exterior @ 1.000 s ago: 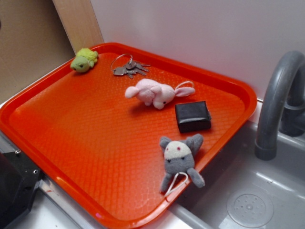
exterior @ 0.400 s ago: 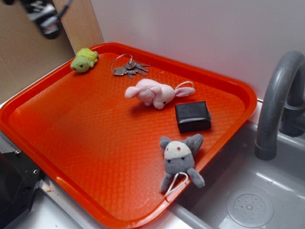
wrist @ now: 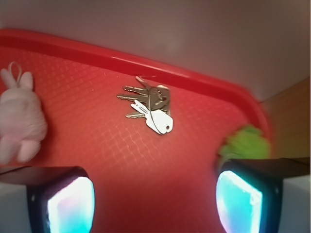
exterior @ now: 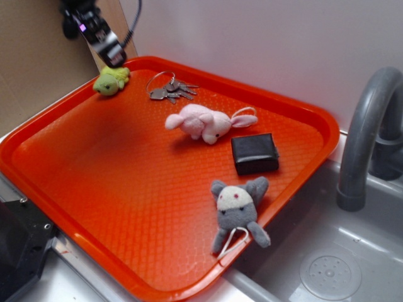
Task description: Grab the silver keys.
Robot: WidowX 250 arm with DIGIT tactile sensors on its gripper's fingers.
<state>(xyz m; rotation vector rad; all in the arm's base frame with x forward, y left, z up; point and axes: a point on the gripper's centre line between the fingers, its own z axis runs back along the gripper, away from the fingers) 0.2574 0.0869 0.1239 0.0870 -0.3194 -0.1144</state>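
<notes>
Gripper (exterior: 113, 58) top-left in exterior view, cut off by frame edge, hanging above green plush (exterior: 111, 80). Wrist view: jaws spread wide, nothing between; green plush blurred, half hidden behind one finger. Silver keys (exterior: 170, 89) free on orange tray (exterior: 88, 182) near far rim, ring faint. Pink bunny plush (exterior: 206, 123), black box (exterior: 254, 153), grey plush (exterior: 238, 211) further right.

I'm seeing the gripper (exterior: 112, 58) coming down into the exterior view from the top left corner; a second ago it was out of frame. It is now hanging just above the green plush toy (exterior: 111, 80) at the tray's (exterior: 189, 289) far corner, left of the silver keys (exterior: 169, 89).
</notes>
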